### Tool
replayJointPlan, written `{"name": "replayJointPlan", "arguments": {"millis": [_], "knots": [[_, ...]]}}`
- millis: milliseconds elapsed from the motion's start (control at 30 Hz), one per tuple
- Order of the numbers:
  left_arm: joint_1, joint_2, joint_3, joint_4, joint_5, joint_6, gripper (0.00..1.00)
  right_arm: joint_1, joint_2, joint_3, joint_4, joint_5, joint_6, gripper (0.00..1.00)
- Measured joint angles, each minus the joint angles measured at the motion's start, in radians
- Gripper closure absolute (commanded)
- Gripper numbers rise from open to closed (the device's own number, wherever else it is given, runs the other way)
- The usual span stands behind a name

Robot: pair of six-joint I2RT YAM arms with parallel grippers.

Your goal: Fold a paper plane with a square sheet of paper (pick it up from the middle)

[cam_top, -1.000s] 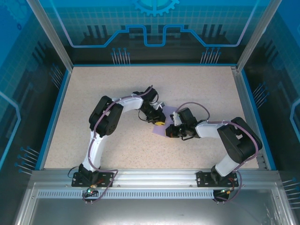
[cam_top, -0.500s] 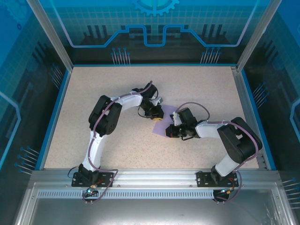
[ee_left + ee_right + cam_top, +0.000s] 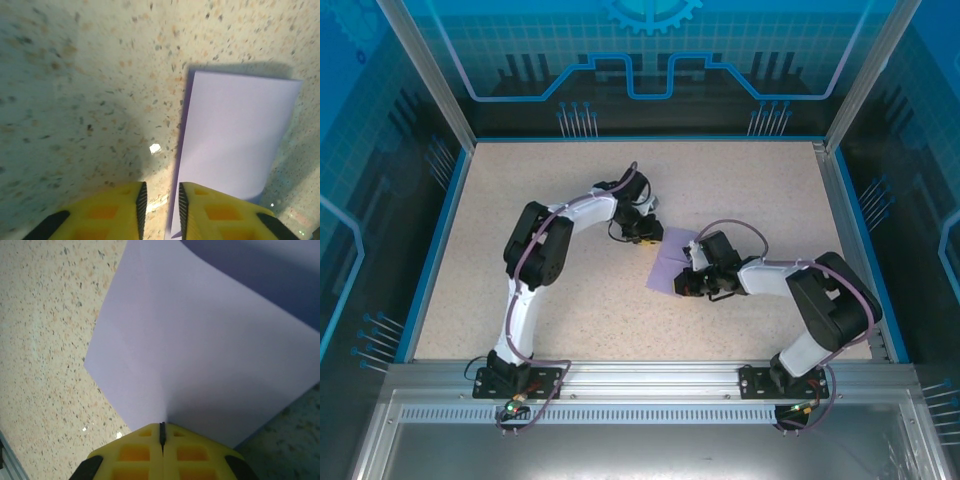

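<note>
The lavender sheet of paper (image 3: pixel 669 264) lies folded on the speckled table between the two arms. In the right wrist view the paper (image 3: pixel 190 355) fans out from my right gripper (image 3: pixel 161 427), whose yellow jaws are shut on its near edge, and a crease runs up from the pinch. In the top view that right gripper (image 3: pixel 689 281) sits at the sheet's right side. My left gripper (image 3: pixel 160 192) is open by a narrow gap, and the left edge of the paper (image 3: pixel 235 145) runs between its fingers without being pinched. From above, the left gripper (image 3: pixel 648 236) hovers at the sheet's far left corner.
The table (image 3: pixel 540 200) is beige speckled stone with blue rails along the left, back and right. An aluminium frame (image 3: pixel 640 375) holding the arm bases closes the near edge. A small white fleck (image 3: pixel 155 148) lies on the table by the paper.
The left arm has drawn back up and to the left off the sheet, uncovering more of the paper. The right gripper has stayed shut on the sheet in nearly the same place.
</note>
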Motion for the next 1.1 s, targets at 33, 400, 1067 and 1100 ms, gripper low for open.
{"name": "replayJointPlan", "arguments": {"millis": [33,400,1067,1100], "knots": [[0.002,-0.016,-0.006,0.000,-0.007,0.000,0.67,0.001,-0.005,0.000,-0.014,0.000,0.000,0.92],[-0.047,-0.228,-0.177,0.024,-0.043,-0.026,0.50,-0.048,-0.124,0.027,-0.101,-0.032,0.018,0.81],[-0.128,-0.285,-0.380,0.195,-0.047,-0.209,0.46,-0.126,-0.069,0.060,-0.104,-0.079,-0.016,0.69],[-0.128,-0.285,-0.380,0.197,-0.047,-0.209,0.46,-0.126,-0.059,0.061,-0.099,-0.082,-0.018,0.71]]}}
